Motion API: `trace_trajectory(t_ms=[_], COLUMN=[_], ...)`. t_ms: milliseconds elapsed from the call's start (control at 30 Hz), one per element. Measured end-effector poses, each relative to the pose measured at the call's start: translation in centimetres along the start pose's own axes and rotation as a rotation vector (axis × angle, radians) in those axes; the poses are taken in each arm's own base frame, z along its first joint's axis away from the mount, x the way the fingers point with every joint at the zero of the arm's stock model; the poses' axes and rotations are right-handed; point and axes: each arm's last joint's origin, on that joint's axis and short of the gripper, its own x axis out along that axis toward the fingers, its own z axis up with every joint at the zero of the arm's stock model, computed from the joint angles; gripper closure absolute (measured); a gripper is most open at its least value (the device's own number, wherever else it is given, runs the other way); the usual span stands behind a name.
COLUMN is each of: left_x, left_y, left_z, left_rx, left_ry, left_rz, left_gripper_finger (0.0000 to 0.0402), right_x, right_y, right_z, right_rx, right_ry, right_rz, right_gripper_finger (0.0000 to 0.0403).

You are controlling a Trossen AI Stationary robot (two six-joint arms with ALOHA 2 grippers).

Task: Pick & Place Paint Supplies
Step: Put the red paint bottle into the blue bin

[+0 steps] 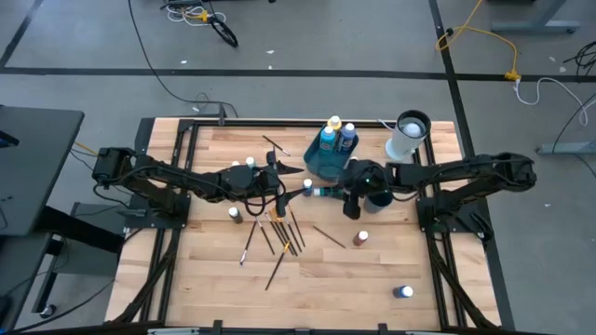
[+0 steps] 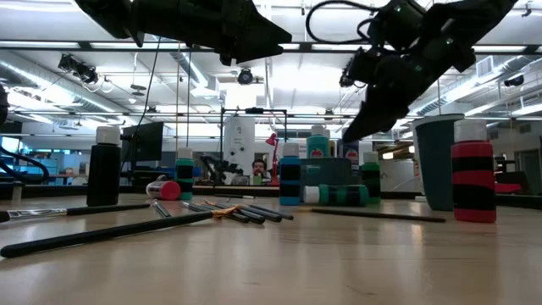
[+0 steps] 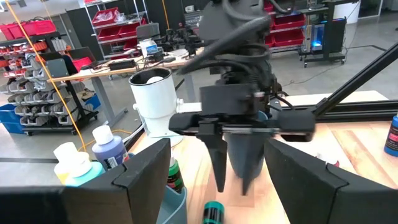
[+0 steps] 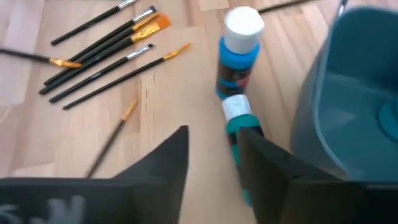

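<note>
Where brushes [image 1: 279,233] scatter, bare table [image 1: 326,279] lies beyond.

A workshop: shelves of red bins [image 3: 115,15], workbenches, exposed ceiling ducts.

A bundle of thin dark brushes [image 1: 282,233] with orange tips lies fanned out at the centre of the high view. A green bottle [image 1: 325,193] lies on its side just right of them, beside an upright blue one [image 1: 308,187]. A brown bottle [image 1: 361,239] stands lower right, a blue bottle [image 1: 403,292] farther down.
</note>
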Motion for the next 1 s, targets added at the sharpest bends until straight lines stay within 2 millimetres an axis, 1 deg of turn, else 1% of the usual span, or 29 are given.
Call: trace_trajectory(t_ms=[100, 167, 267, 400, 533, 600, 700, 767, 900, 1000], left_x=[0.0, 0.0, 0.0, 0.0, 0.0, 0.0, 0.0, 0.0, 0.0, 0.0], left_y=[0.0, 0.0, 0.0, -0.1, -0.1, -0.2, -0.2, -0.2, -0.2, -0.2], left_z=[0.0, 0.0, 0.0, 0.0, 0.0, 0.0, 0.0, 0.0, 0.0, 0.0], left_rx=[0.0, 0.0, 0.0, 0.0, 0.0, -0.001, -0.001, -0.002, -0.008, -0.013], left_ry=[0.0, 0.0, 0.0, -0.003, -0.007, -0.008, -0.008, -0.008, -0.008, -0.009], left_rz=[0.0, 0.0, 0.0, -0.021, -0.049, -0.055, -0.059, -0.059, -0.059, -0.059], left_gripper_finger=[0.0136, 0.0136, 0.0136, 0.0136, 0.0136, 0.0136, 0.0136, 0.0136, 0.0136, 0.0136], right_x=[0.0, 0.0, -0.5, -1.6, -3.1, -3.9, -4.5, -4.8, -4.9, -4.6], right_y=[0.7, 1.0, 1.7, 3.4, 6.2, 7.6, 9.3, 10.0, 10.6, 10.6], right_z=[0.0, 0.0, 0.5, 1.9, 3.3, 3.4, 2.8, 2.2, 1.0, 0.1], right_rx=[-0.04, -0.027, -0.025, -0.059, -0.131, -0.171, -0.232, -0.251, -0.252, -0.265], right_ry=[-0.011, -0.014, 0.0, 0.038, 0.095, 0.135, 0.172, 0.217, 0.315, 0.365], right_rz=[-0.05, -0.079, -0.004, 0.115, 0.249, 0.292, 0.334, 0.349, 0.313, 0.279], right_gripper_finger=[0.0214, 0.0193, 0.0175, 0.0173, 0.0182, 0.0184, 0.0185, 0.0185, 0.0185, 0.0185])
